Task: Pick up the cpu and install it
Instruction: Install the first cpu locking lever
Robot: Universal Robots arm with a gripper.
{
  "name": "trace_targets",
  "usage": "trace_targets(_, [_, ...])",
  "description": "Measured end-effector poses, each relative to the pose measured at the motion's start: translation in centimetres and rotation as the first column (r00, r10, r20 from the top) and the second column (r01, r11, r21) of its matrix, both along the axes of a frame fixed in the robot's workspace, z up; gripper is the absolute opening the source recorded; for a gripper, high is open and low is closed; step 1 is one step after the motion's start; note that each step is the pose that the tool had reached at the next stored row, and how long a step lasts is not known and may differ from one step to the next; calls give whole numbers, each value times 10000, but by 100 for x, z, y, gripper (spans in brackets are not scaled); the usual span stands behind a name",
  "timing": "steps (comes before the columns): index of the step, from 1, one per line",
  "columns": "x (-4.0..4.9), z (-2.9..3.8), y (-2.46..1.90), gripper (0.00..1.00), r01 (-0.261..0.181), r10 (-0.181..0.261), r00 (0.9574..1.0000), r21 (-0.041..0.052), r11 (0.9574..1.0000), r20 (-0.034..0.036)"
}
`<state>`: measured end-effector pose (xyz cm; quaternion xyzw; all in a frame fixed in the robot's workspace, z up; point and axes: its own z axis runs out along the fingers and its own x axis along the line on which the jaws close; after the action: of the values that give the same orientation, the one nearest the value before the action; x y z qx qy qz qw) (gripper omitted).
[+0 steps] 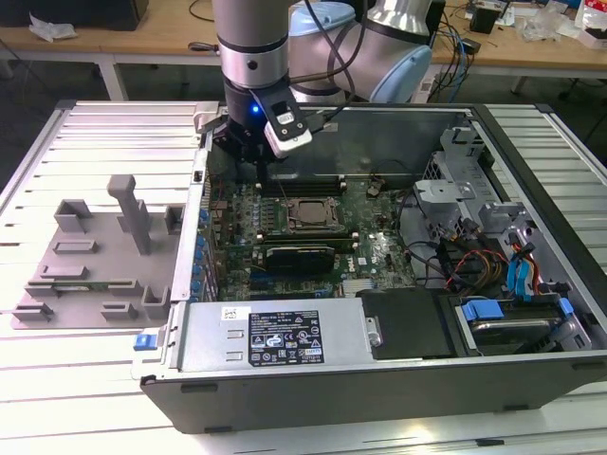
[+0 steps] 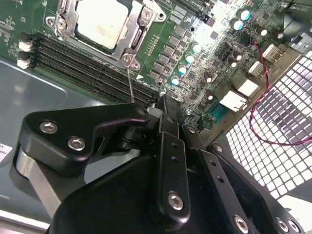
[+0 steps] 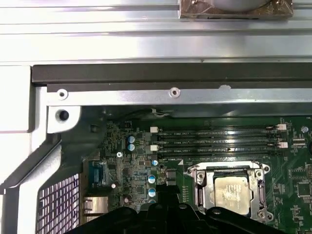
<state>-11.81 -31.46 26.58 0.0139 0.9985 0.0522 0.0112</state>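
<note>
Open dark grey metal computer case lies on its side on the pale slatted metal table, green motherboard exposed. We find the small flat square cpu, with its shiny silver-white metal top, lying in the socket on the motherboard, with the silver metal socket frame surrounding it on all sides. The black claw gripper on the 1 arm hangs inside the case, toward the exterior view's left of the socket and apart from the cpu. In the second wrist view its fingertips are drawn together with nothing between them, so we log the claw as closed and empty. It sits just past the row of long black memory slots, which lie between it and the socket in that view. Grey plastic fixture with raised blocks rests on the table at the exterior view's left, well apart from the gripper.
</note>
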Motion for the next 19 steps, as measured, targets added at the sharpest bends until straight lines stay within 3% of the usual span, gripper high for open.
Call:
trace_targets(1, [0,0,0,11,-1,1,10000,1,10000,1])
trace_targets(3, [0,-4,-1,11,-1,1,10000,216,9998,31])
trace_targets(5, [0,-11,0,11,-1,0,10000,316,9995,44])
trace_targets(8, [0,-21,-1,11,-3,1,10000,385,9993,45])
trace_targets(9, [-1,-30,-1,11,-3,0,10000,488,9988,52])
trace_targets(10, [0,-36,-1,11,-4,-1,10000,661,9978,75])
trace_targets(13, [-1,-44,-1,11,-5,-4,9999,904,9959,105])
trace_targets(14, [-1,-46,-1,11,-8,-6,9999,1083,9941,132])
trace_targets(15, [-1,-58,0,11,-10,-8,9999,1185,9929,147])
trace_targets(19, [14,-122,-5,11,-11,-7,9999,1212,9926,147])
